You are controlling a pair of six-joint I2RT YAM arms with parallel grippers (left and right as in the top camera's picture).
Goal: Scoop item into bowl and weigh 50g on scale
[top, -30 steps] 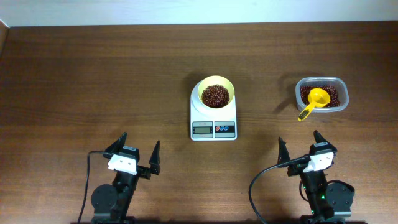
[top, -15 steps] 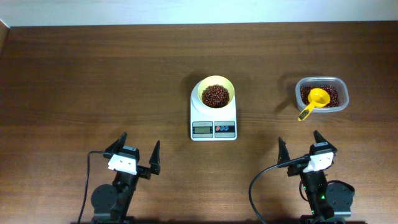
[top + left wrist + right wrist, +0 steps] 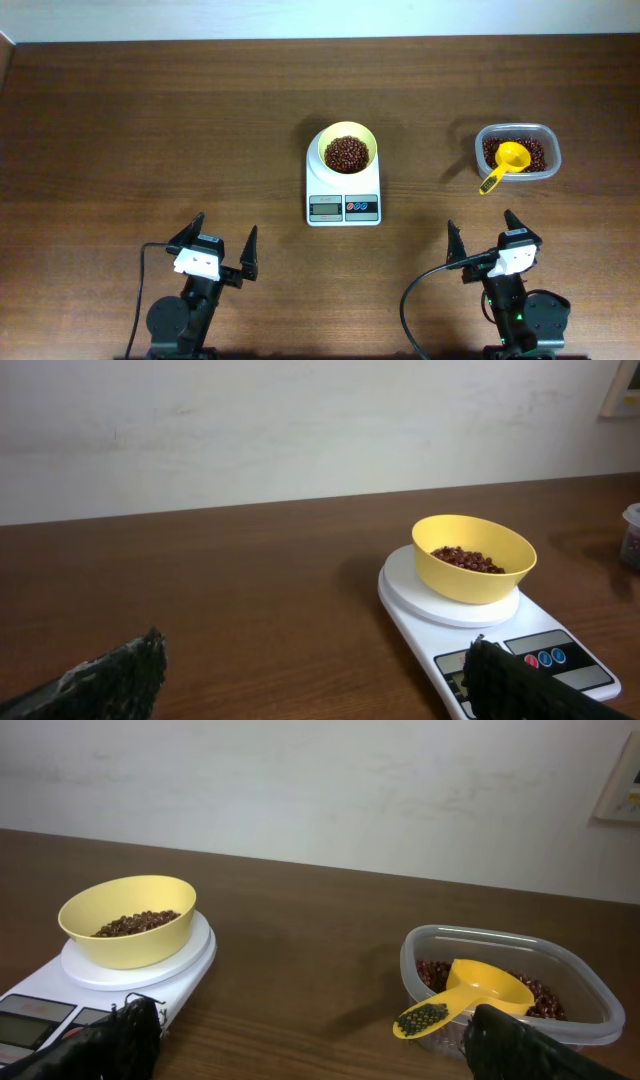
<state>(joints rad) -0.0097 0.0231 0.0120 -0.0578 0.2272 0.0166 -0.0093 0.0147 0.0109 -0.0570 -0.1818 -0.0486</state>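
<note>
The pale-yellow bowl (image 3: 346, 149) stands on the white scale (image 3: 343, 208) at the table's middle and holds reddish-brown beans (image 3: 346, 153). It also shows in the left wrist view (image 3: 473, 558) and the right wrist view (image 3: 128, 919). More beans (image 3: 532, 152) fill the clear tub (image 3: 517, 151) at the right, with the yellow scoop (image 3: 506, 163) resting in it, handle over the near rim. My left gripper (image 3: 217, 248) is open and empty near the front left. My right gripper (image 3: 482, 238) is open and empty near the front right, in front of the tub.
The scale's display and buttons (image 3: 344, 208) face the front edge. A pale wall lies behind the table's far edge (image 3: 300, 440). Both arm bases sit at the front edge with cables beside them.
</note>
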